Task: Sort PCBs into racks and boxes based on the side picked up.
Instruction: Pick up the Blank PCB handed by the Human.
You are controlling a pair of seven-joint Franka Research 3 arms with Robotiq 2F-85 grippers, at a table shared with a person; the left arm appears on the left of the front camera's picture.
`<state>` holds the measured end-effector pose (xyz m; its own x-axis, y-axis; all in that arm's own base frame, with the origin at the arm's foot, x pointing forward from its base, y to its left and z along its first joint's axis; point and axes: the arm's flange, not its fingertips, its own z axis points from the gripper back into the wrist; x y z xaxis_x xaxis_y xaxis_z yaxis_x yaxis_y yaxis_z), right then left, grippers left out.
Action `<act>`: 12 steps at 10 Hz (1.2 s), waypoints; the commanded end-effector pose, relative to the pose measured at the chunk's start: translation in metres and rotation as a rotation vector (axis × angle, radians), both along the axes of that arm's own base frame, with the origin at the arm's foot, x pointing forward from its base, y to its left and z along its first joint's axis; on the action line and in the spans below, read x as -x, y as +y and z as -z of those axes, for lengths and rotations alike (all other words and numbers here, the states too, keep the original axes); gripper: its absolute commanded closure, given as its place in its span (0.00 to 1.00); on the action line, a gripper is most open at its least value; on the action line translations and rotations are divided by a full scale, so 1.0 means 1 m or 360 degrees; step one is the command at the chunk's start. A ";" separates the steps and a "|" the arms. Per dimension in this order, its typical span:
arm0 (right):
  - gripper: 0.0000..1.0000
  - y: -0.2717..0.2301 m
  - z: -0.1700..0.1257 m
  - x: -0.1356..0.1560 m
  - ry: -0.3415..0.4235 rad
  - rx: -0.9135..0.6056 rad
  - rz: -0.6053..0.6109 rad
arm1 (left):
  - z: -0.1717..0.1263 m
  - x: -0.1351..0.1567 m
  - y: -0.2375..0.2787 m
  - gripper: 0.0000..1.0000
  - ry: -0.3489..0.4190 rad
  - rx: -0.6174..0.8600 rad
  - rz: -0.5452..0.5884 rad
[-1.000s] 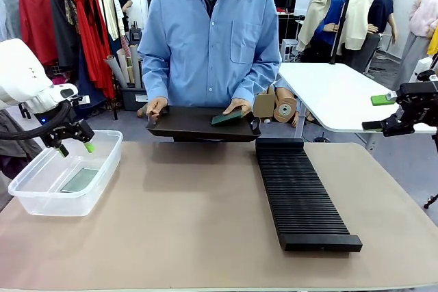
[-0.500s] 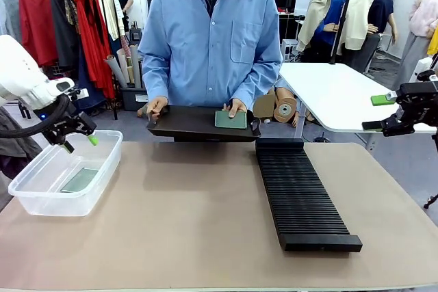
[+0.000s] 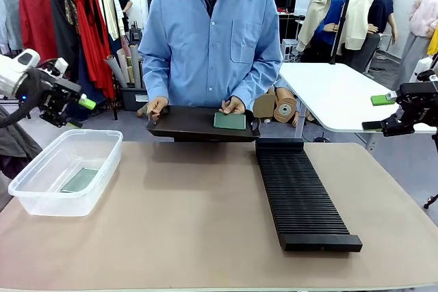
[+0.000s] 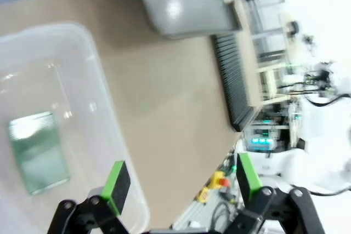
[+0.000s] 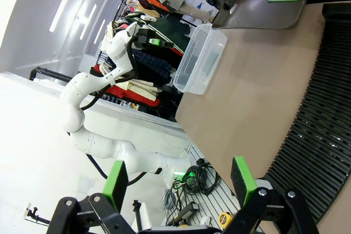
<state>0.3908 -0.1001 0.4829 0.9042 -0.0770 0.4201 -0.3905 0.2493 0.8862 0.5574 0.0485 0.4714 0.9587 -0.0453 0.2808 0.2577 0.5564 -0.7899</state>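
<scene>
Now we hold our left gripper and right gripper wide open and empty, out at the sides, since a board is in the person's hand over the tray, seemingly awaiting pickup.

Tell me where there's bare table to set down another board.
The widest bare stretch of table lies between the clear tub and the ribbed rack, from the black tray at the far side to the near edge. A narrower strip runs right of the rack. The left side is crowded: the tub, one PCB inside.
</scene>
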 end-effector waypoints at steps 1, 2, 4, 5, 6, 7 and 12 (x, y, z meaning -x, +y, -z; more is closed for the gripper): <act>0.00 0.000 -0.002 0.000 -0.0009 -0.0007 -0.0004 | 0.009 -0.005 0.000 0.00 -0.0038 0.0281 0.0023; 0.00 0.000 -0.002 0.000 -0.0009 -0.0007 -0.0004 | 0.010 -0.007 -0.003 0.00 -0.0036 0.0348 0.0025; 0.00 0.000 -0.002 0.000 -0.0009 -0.0007 -0.0004 | 0.013 -0.009 -0.011 0.00 -0.0039 0.0490 0.0059; 0.00 0.000 -0.002 0.000 -0.0009 -0.0007 -0.0004 | 0.013 -0.010 -0.014 0.00 -0.0068 0.0510 0.0085; 0.00 0.000 -0.002 0.000 -0.0009 -0.0007 -0.0004 | 0.012 -0.008 -0.015 0.00 -0.0082 0.0554 0.0091; 0.00 0.000 -0.002 0.000 -0.0009 -0.0007 -0.0004 | 0.011 -0.009 -0.015 0.00 -0.0089 0.0643 0.0104; 0.00 0.000 -0.002 0.000 -0.0009 -0.0007 -0.0004 | 0.016 -0.007 -0.020 0.00 -0.0030 0.0603 0.0095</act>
